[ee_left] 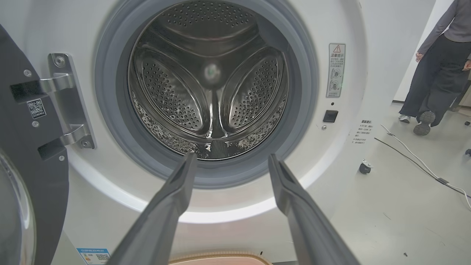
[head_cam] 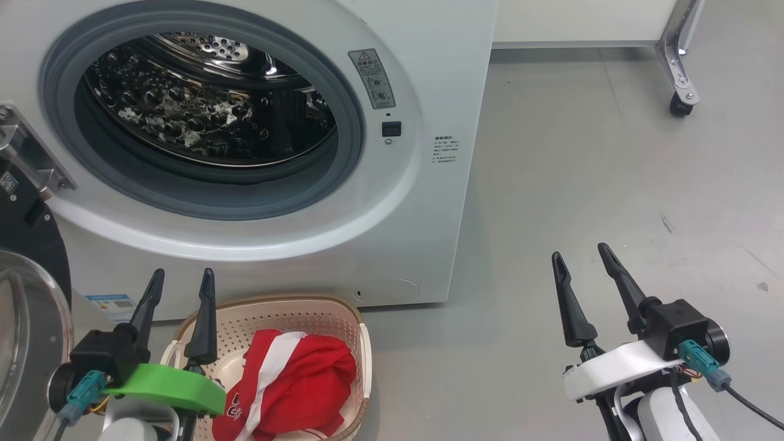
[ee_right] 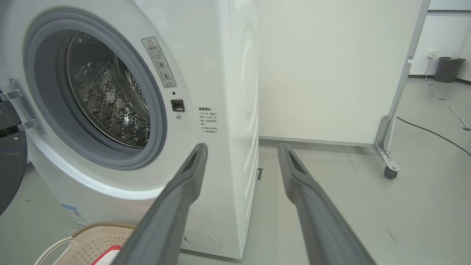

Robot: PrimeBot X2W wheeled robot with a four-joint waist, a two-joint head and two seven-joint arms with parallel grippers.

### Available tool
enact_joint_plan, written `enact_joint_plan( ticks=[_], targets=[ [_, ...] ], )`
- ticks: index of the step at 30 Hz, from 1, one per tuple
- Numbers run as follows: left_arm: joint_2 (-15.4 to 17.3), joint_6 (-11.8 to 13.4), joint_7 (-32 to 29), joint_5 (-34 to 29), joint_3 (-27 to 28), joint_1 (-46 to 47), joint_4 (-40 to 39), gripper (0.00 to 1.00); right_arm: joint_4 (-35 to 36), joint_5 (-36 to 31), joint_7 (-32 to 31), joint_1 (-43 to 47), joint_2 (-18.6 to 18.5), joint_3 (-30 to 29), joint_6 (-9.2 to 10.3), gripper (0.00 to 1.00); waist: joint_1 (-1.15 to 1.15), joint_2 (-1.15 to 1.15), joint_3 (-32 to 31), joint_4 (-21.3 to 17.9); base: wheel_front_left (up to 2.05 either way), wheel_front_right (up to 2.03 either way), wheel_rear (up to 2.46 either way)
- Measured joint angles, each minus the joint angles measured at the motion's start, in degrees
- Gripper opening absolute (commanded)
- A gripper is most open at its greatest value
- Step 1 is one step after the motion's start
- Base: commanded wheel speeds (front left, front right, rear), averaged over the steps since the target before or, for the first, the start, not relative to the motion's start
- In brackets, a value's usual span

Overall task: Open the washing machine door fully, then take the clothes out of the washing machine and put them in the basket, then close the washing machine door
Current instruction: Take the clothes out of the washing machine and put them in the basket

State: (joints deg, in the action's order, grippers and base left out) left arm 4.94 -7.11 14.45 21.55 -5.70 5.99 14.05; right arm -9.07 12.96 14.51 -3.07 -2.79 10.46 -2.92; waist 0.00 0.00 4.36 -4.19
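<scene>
left fingers [head_cam: 203, 318] spread, empty | right fingers [head_cam: 569, 309] spread, empty | clothes [head_cam: 294, 373] in basket [head_cam: 275, 324]

A grey warning sticker [head_cam: 372, 78] is found on the washing machine [head_cam: 429, 233] front, right of the port. It carries a triangle with an exclamation mark, one line of Chinese characters and two round pictograms, and the characters are too small to be read. A printed text block [head_cam: 446, 150] is set further right on the same front, with a bold Chinese heading and several small lines that are not legible. A white QR label [ee_left: 36, 108] is stuck on the black inner face of the washing machine door [ee_left: 44, 191], beside the hinge. A blue label [head_cam: 110, 305] with a code patch is placed low on the front's left corner, its print unreadable. Dark lettering [head_cam: 233, 411] is seen on the red clothes [head_cam: 300, 373], partly hidden and not readable.
</scene>
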Motion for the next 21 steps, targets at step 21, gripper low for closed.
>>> enact_joint_plan(
  ticks=[21],
  targets=[
    [-0.37,-0.01,0.00,0.00,0.05,-1.06,-1.80,1.00,0.02,-0.11,0.00,0.10,0.04,-0.41,-0.05,1.00,0.00,0.00,0.54,-0.35,0.00,0.00,0.00]
  ],
)
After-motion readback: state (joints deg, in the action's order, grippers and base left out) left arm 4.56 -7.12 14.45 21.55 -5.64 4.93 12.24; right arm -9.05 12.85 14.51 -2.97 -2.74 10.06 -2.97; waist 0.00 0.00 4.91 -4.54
